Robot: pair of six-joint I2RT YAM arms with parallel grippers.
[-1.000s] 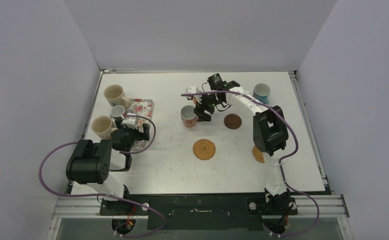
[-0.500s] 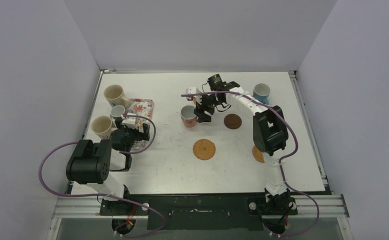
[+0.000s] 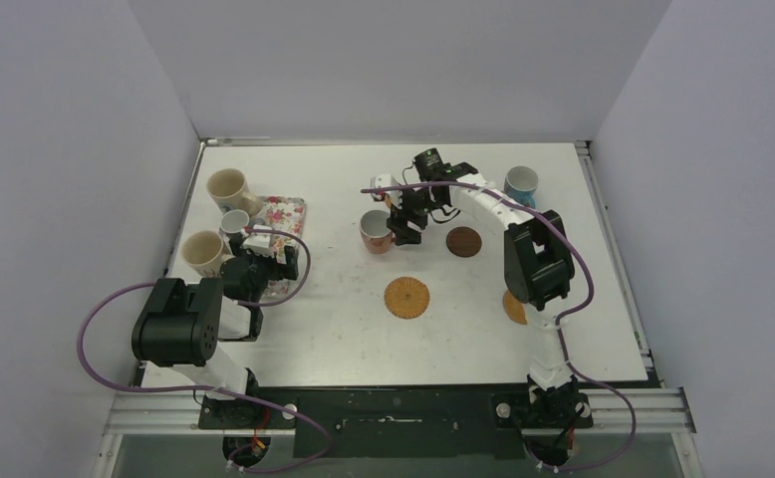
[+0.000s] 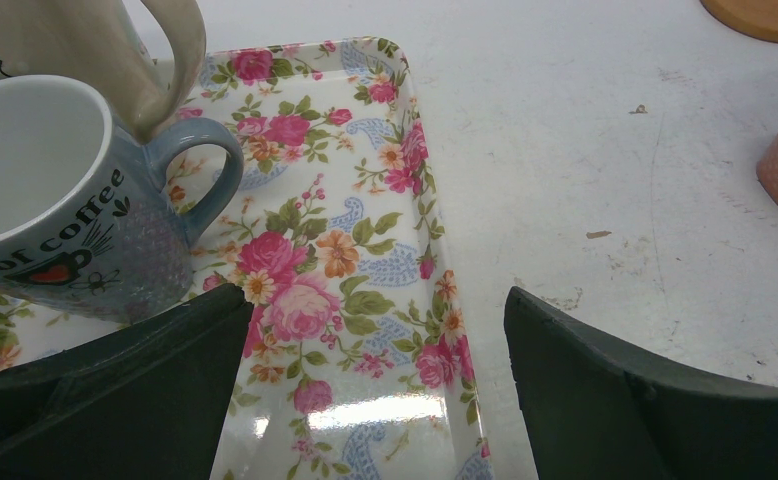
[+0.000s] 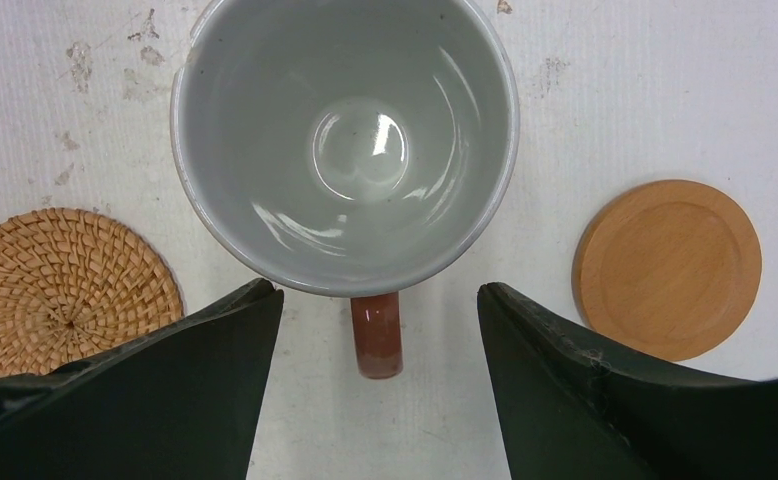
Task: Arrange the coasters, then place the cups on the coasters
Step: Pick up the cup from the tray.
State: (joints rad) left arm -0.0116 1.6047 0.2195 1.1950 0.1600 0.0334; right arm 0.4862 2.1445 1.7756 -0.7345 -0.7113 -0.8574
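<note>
A salmon-pink cup (image 3: 374,231) stands mid-table, its pale grey inside (image 5: 345,140) seen from above in the right wrist view. My right gripper (image 5: 377,300) is open, and the cup's handle (image 5: 376,335) lies between the jaws, touching neither. A woven coaster (image 5: 60,290) and a smooth brown coaster (image 5: 668,268) flank the cup. My left gripper (image 4: 375,300) is open over the floral tray (image 4: 365,250), beside the small grey cup (image 4: 55,210). Two cream cups (image 3: 227,186) (image 3: 202,251) stand at the left and a light blue cup (image 3: 521,183) at the far right.
The woven coaster (image 3: 406,297) and dark brown coaster (image 3: 464,241) lie on the white table. Another orange coaster (image 3: 514,307) is partly hidden behind the right arm. The tray (image 3: 286,212) sits far left, with the small grey cup (image 3: 234,221) at its left edge.
</note>
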